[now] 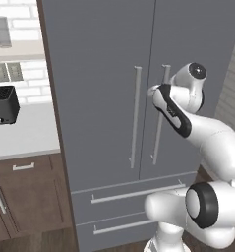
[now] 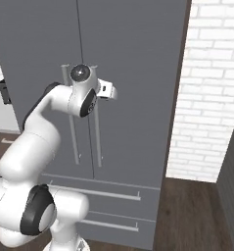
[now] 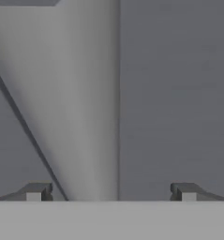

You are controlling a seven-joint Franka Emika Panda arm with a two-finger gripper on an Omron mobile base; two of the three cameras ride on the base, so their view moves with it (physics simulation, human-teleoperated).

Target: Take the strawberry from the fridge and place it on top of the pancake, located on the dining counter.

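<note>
Toaster (image 1: pixel 3 105), black, at far left on the white counter (image 1: pixel 25 135) above brown cabinets (image 1: pixel 28 197), backed by white brick wall. Fridge (image 1: pixel 104 98) next, tall and matte grey, both doors shut, two long bar handles flanking the centre seam, two drawers below with horizontal bars. Right-door handle (image 1: pixel 161 118) partly covered by the white arm's wrist, pressed up close to the door front. Gripper (image 3: pixel 111 192) seen from the hand camera with both dark fingertips (image 3: pixel 36 192) spread wide apart, nothing between them but a pale grey bar handle (image 3: pixel 85 103) running up the middle of the gap, looming large and blurred, with flat grey door panel behind. No contact between fingers and bar. From the right-side base camera, hand (image 2: pixel 105 90) at upper handle height, pointing at the doors near the seam; more white brick wall (image 2: pixel 206 88) to the right of the fridge, dark wood floor (image 2: pixel 192 215) beneath. Strawberry somewhere behind the closed doors, unseen.
</note>
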